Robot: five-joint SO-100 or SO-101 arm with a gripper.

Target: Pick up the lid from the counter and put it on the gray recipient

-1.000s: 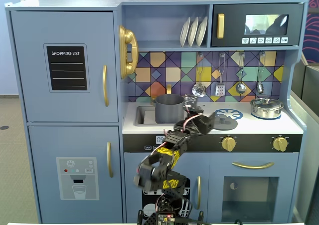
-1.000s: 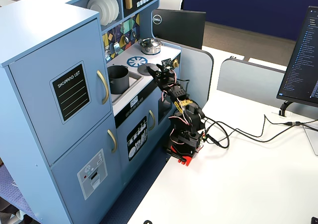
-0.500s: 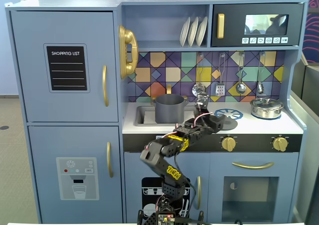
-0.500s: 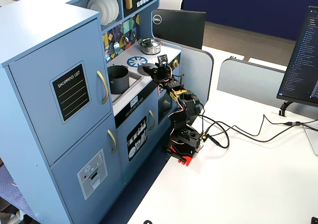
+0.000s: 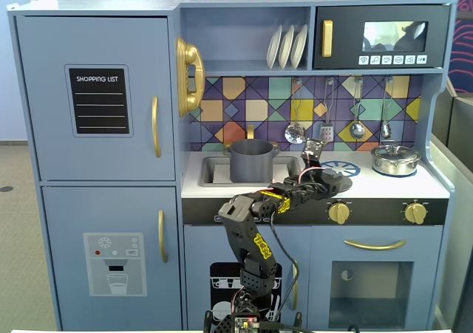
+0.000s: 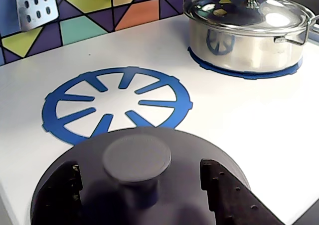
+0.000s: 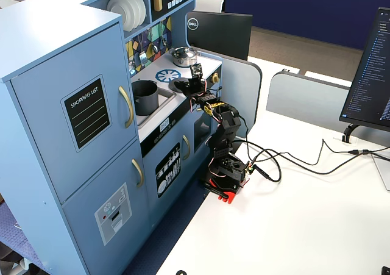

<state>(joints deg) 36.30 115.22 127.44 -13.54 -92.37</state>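
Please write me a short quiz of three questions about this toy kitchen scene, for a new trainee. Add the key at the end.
1. True or false: the lid already covers the gray pot.
2. In the wrist view, the gripper has its fingers where? A) one on each side of the lid's knob B) around the silver pot's handle C) on the blue burner print
3. Fill in: the silver pot stands on a second blue ____ print, to the right of the bare burner print in the wrist view.

Key: 1 false, the gray pot is open. 2 A. 3 burner.
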